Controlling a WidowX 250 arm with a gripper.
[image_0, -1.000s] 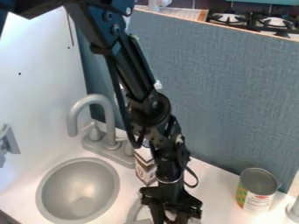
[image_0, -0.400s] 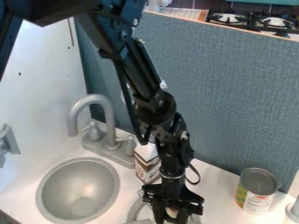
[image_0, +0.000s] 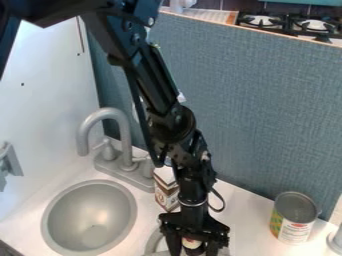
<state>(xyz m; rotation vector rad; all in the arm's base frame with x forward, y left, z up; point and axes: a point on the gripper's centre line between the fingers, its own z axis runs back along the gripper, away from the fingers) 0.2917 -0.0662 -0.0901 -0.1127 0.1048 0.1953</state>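
Observation:
The black gripper hangs at the bottom edge, right of the sink, with its fingers spread open. A small whitish and reddish thing shows between the fingers; its lower part is hidden, and whether they touch it I cannot tell. Part of a silver-grey round rim curves out just left of the gripper. Behind the gripper and partly covered by the arm, a brown and white carton stands on the counter.
A round grey sink basin lies at the lower left, with a grey faucet behind it. An open can stands at right near the blue-grey back panel. Stove burners sit beyond the panel.
The arm shifted slightly right, then back left. The gripper's fingers have spread wider, and more of the small whitish and reddish thing shows between them.

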